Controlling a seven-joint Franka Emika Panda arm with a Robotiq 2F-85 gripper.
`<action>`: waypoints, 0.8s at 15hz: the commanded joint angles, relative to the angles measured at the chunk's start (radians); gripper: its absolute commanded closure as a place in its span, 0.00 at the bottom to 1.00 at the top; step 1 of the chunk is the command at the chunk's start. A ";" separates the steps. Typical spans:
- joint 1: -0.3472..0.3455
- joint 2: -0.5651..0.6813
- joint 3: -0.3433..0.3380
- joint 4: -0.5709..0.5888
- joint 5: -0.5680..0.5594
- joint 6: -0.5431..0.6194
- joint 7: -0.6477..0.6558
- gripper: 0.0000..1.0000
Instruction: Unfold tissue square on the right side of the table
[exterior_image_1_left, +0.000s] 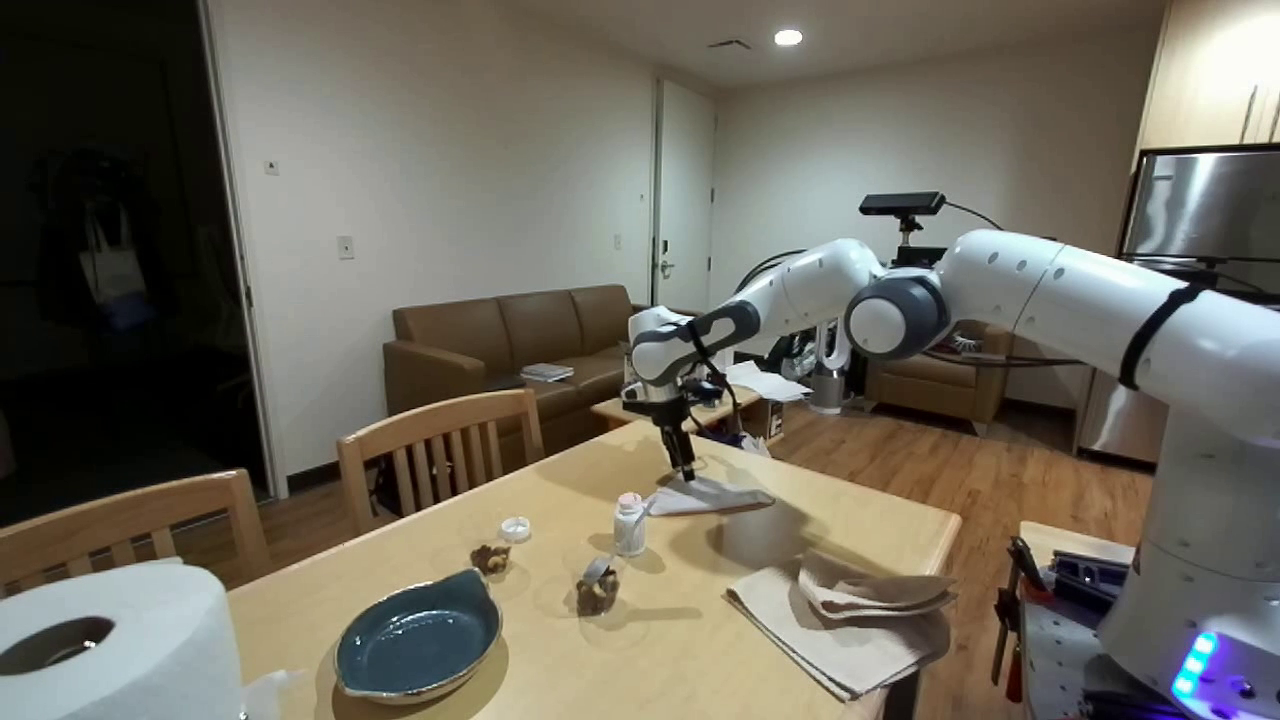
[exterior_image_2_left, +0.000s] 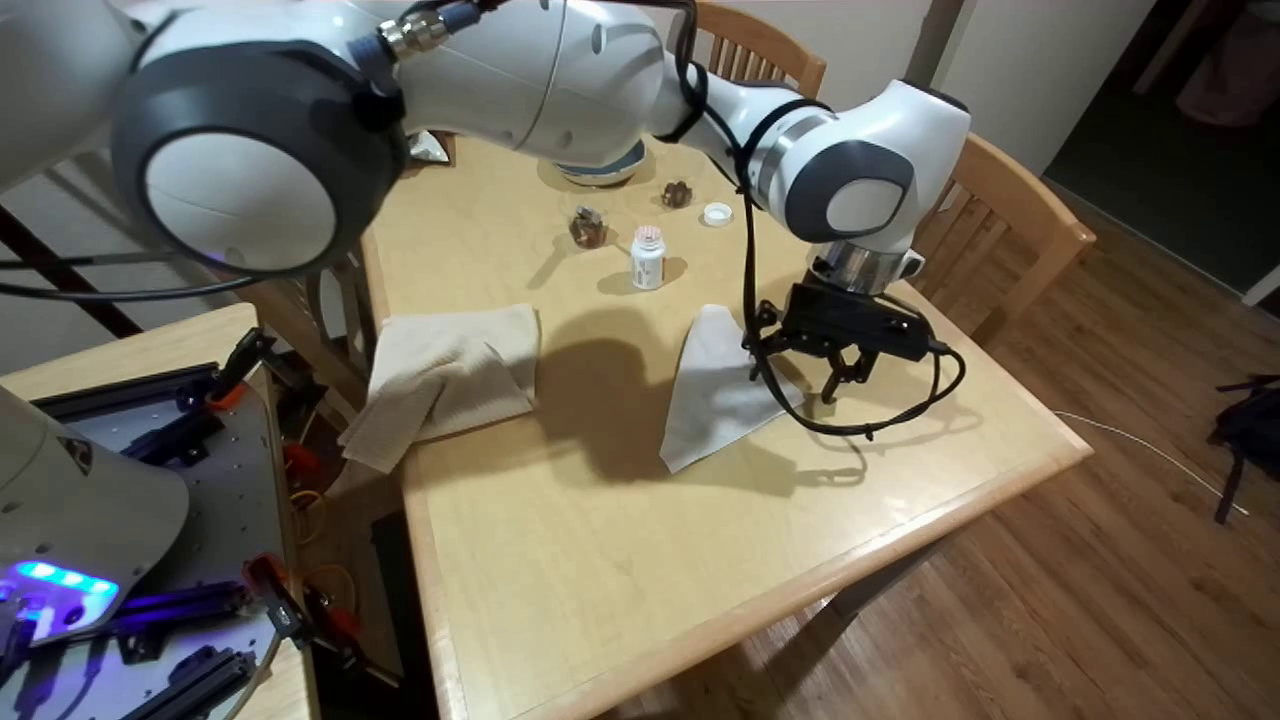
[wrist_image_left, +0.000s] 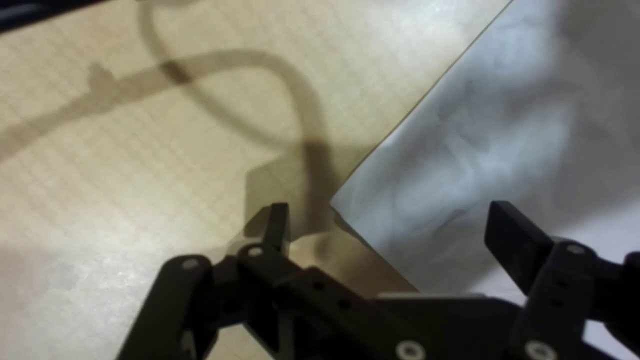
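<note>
A: Step?
B: Pre-grasp, I'd say. Gripper (wrist_image_left: 390, 215) wide, nothing held, astride corner of tissue (wrist_image_left: 475, 165) in wrist view. Tissue's on table (exterior_image_2_left: 560, 580), nr white bottle (exterior_image_2_left: 648, 264).
A: Next?
B: Prob. lower, pinch top layer only, lift, fold back; layer count unclear.

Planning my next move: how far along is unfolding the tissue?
Reach looks done: in the wrist view, the gripper straddles a corner of the tissue. In hand: apparently lining up; the gripper stands open, clamping nothing. Left: grasping and unfolding; the tissue lies roughly triangular, probably folded.
</note>
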 joint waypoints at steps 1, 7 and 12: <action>-0.012 -0.035 0.010 -0.052 0.023 -0.022 0.025 0.26; -0.022 -0.026 0.011 -0.039 0.024 -0.051 0.022 0.66; -0.021 -0.020 0.010 -0.031 0.022 -0.087 0.026 0.95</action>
